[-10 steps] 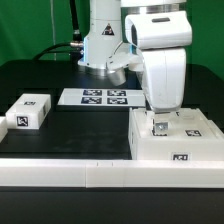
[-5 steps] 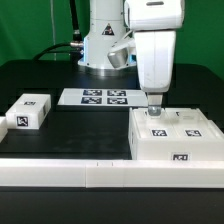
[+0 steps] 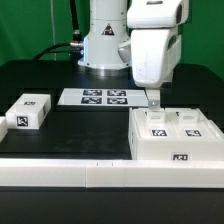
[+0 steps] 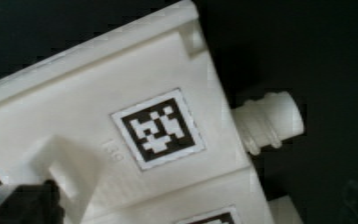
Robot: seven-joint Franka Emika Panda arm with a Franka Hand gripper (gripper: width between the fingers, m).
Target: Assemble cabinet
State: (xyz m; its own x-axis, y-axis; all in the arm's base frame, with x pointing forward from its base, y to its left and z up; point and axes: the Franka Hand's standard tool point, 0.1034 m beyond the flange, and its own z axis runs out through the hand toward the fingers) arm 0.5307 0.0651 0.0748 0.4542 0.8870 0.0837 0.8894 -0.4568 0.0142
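The large white cabinet body (image 3: 175, 140) lies at the exterior view's right, with several tags on its top and front. My gripper (image 3: 152, 102) hangs just above its far left corner, holds nothing and looks open. The wrist view shows the body's white top (image 4: 87, 95) from close up, with one full tag (image 4: 162, 125) and a round white knob (image 4: 270, 120) sticking out of its side. A dark finger (image 4: 19, 200) shows at the picture's edge. A smaller white tagged block (image 3: 28, 111) lies apart at the exterior view's left.
The marker board (image 3: 97, 97) lies flat on the black table behind the middle, in front of the arm's base (image 3: 100, 55). A white ledge (image 3: 60, 175) runs along the table's front edge.
My gripper was down on the cabinet body's top. It has risen off it and shifted toward the body's far left corner. The parts have not moved.
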